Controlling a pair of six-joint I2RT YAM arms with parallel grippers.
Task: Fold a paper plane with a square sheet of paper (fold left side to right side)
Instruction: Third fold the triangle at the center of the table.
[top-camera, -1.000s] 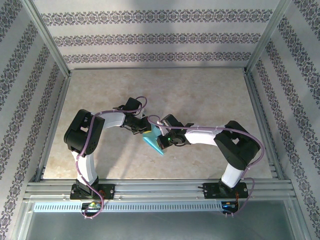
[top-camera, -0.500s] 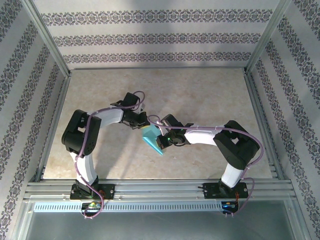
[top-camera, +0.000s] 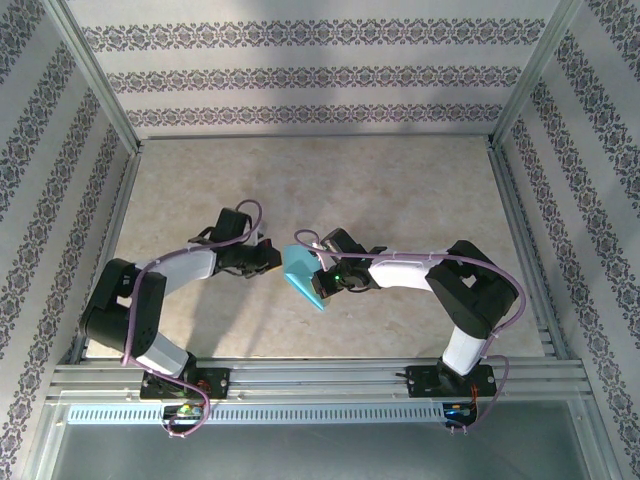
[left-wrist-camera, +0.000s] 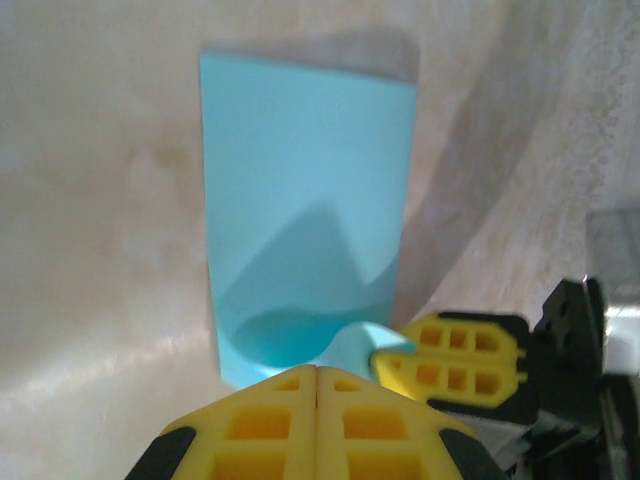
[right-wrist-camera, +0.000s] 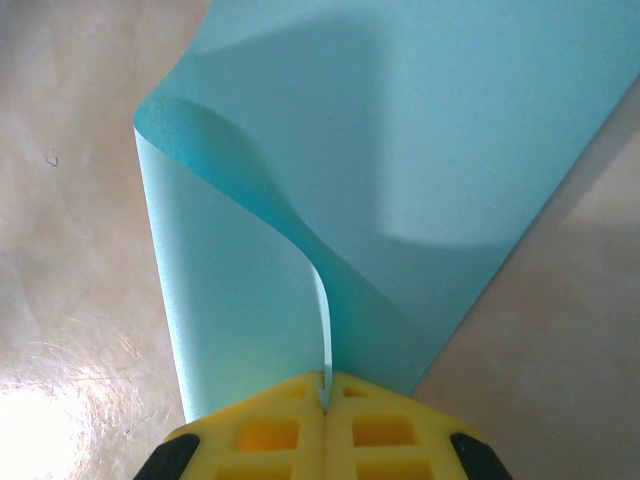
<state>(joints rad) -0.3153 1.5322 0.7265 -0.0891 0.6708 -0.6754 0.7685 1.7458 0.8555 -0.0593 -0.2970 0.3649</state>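
Pinching the curled-over edges of the square sheet of paper (right-wrist-camera: 400, 150) between tightly pressed jaws, the right gripper (right-wrist-camera: 325, 398) holds it low over the middle of the table (top-camera: 400, 180). The sheet stretches away from its fingertips. The left gripper (left-wrist-camera: 315, 385), jaws together and empty, sits just beside the sheet's left edge.
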